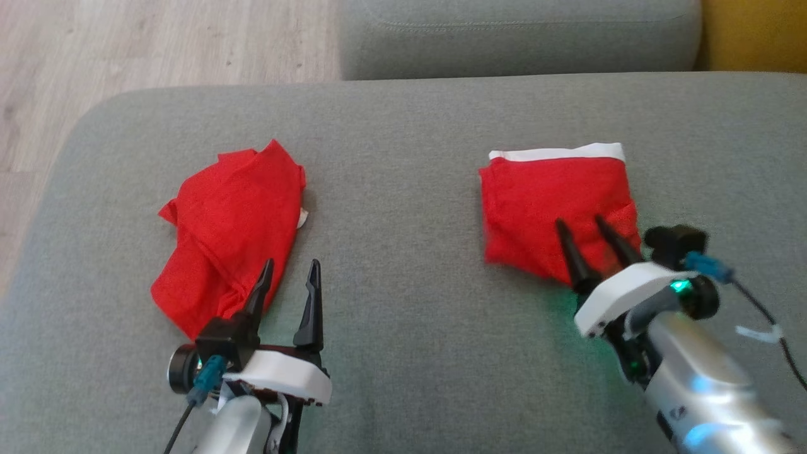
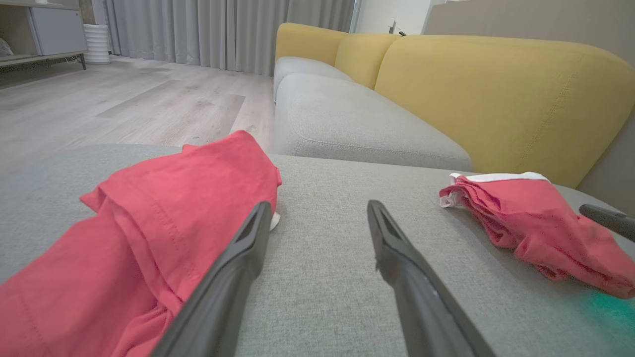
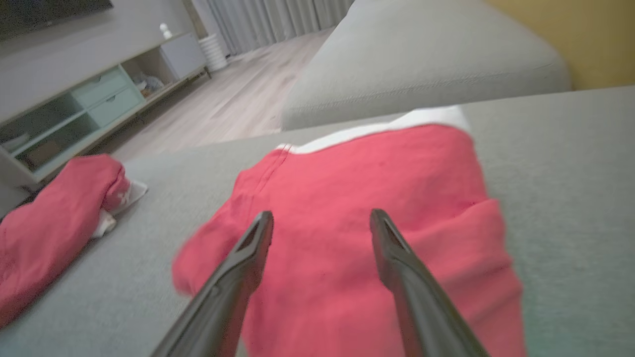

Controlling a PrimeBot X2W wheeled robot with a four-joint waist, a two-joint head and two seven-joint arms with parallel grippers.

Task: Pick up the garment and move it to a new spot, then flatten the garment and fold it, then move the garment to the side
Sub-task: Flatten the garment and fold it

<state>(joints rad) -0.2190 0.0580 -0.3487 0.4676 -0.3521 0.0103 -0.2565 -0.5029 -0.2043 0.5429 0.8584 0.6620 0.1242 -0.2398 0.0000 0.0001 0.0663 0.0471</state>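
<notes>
1. Two red garments lie well apart on a wide grey seat cushion (image 1: 403, 126).
2. The folded garment (image 1: 548, 195) sits on the robot's right half of the cushion as a compact, roughly square bundle. A white band (image 1: 555, 153) runs along its far edge.
3. The right pincer (image 1: 579, 221) is over the near part of this folded garment. Its two dark fingers stand apart with only the red cloth's top surface showing between them. Whether the tips touch the fabric cannot be told.
4. In the right wrist view the picture is slightly blurred, and the spread fingers (image 3: 248, 248) frame the middle of the bundle.
5. The crumpled garment (image 1: 233, 214) lies on the left half of the cushion, loosely heaped, with a bit of white showing at its right edge.
6. The left pincer (image 1: 292, 265) is just beside the near right corner of that heap. Its fingers are apart and nothing is between them.
7. Beyond the cushion are a second grey cushion (image 1: 517, 31), a yellow backrest (image 2: 496, 94) and a pale wooden floor (image 1: 157, 44).
</notes>
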